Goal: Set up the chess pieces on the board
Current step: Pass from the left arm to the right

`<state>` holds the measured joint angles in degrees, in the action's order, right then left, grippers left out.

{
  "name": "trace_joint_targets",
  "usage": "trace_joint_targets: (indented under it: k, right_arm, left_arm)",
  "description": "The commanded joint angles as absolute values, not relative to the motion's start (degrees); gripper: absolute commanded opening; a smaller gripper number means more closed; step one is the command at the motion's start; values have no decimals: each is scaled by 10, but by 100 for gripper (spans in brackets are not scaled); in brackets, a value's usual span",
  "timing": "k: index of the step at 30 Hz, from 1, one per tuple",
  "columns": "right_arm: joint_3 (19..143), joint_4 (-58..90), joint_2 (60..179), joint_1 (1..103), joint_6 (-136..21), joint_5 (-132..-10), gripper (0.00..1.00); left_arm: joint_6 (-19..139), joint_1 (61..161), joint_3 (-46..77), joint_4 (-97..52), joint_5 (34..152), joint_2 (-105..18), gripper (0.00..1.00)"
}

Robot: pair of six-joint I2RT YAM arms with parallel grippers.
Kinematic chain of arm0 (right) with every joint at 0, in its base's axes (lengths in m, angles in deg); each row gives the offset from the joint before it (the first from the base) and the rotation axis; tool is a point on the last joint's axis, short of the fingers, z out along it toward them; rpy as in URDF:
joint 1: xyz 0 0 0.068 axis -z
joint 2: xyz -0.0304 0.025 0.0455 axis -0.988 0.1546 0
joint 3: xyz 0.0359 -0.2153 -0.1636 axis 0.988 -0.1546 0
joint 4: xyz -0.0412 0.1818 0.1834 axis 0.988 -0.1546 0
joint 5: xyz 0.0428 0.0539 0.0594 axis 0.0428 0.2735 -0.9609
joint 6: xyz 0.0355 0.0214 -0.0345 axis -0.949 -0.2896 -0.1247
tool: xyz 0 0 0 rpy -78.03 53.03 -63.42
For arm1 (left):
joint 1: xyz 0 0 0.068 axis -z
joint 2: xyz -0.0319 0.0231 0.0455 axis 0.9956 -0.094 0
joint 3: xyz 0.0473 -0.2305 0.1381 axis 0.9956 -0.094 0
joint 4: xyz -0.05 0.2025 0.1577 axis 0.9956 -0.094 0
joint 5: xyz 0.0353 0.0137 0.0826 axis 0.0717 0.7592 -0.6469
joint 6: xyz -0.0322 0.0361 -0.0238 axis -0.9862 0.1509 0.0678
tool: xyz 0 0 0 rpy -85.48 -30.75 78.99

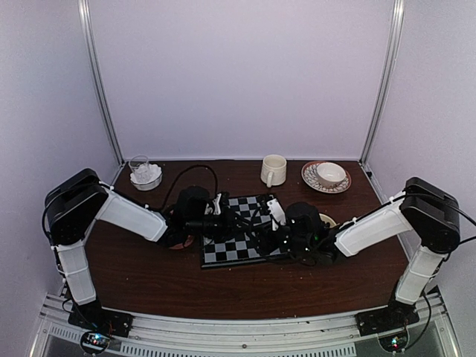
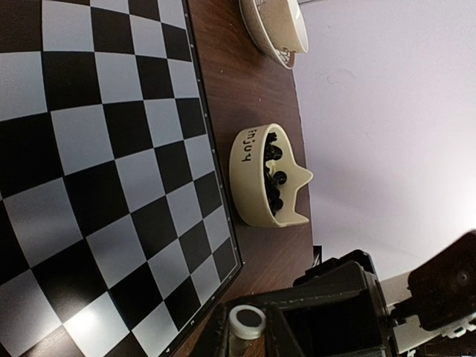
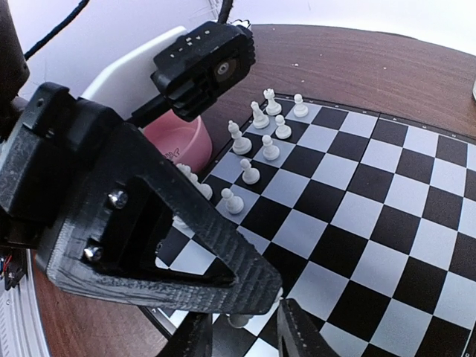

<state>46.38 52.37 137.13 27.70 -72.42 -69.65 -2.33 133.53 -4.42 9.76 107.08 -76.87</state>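
Brown desk (image 1: 149, 275) bears a black-and-grey checked chessboard (image 3: 357, 193), where the right claw (image 3: 242, 338) stands parted astride a tiny white plastic chess piece (image 3: 238, 320), while I cannot tell the left claw's (image 1: 223, 217) grip.

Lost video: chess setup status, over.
Right gripper open astride a white piece. Left gripper crowds it, grip unclear. Several white pieces standing on board.

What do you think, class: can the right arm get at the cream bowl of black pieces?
Probably yes: the cream bowl sits beside the board, close by the right gripper, with nothing visibly standing between them.
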Motion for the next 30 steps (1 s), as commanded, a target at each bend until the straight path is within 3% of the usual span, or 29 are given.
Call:
trace_joint_targets:
  k: [1, 8, 17, 21, 24, 30]
  right_arm:
    - [467, 565, 1382, 291, -748, -732, 28]
    - [473, 563, 1389, 293, -755, -736, 24]
    - [465, 568, 1379, 301, -764, -746, 0]
    - [460, 564, 1374, 303, -767, -743, 0]
    - [460, 553, 1372, 304, -773, -741, 0]
    - [448, 520, 1351, 319, -793, -753, 0]
  left_arm:
    - [-28, 1342, -46, 127, 1076, -755, 15]
    - [-36, 1345, -50, 138, 1080, -754, 16]
    - [-31, 1348, -44, 124, 1078, -751, 19]
    - [-22, 1348, -43, 116, 1075, -750, 23]
    - [-7, 1348, -45, 105, 1067, -742, 31]
    - [99, 1344, -38, -23, 1005, -666, 55]
